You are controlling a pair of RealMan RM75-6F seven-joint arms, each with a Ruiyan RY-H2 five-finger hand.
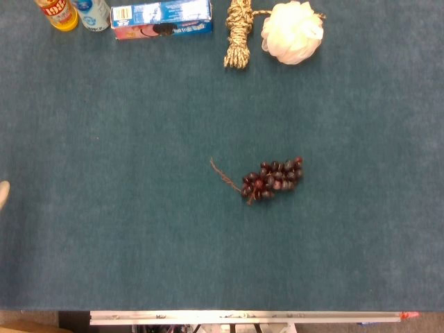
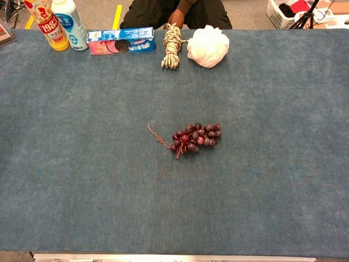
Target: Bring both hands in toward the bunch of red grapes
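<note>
The bunch of red grapes (image 1: 273, 180) lies near the middle of the blue-green table cloth, its thin brown stem (image 1: 223, 173) trailing to the left. The chest view shows the same grapes (image 2: 196, 137) lying alone with nothing touching them. A small pale tip (image 1: 3, 193) pokes in at the far left edge of the head view, far from the grapes; it looks like part of my left hand, too little of it showing to tell how the fingers lie. My right hand appears in neither view.
Along the far edge stand a yellow bottle (image 2: 48, 24), a white bottle (image 2: 71, 23), a blue and pink cookie box (image 2: 121, 41), a coil of rope (image 2: 172, 46) and a white bath pouf (image 2: 208, 46). A person (image 2: 177, 12) sits behind the table.
</note>
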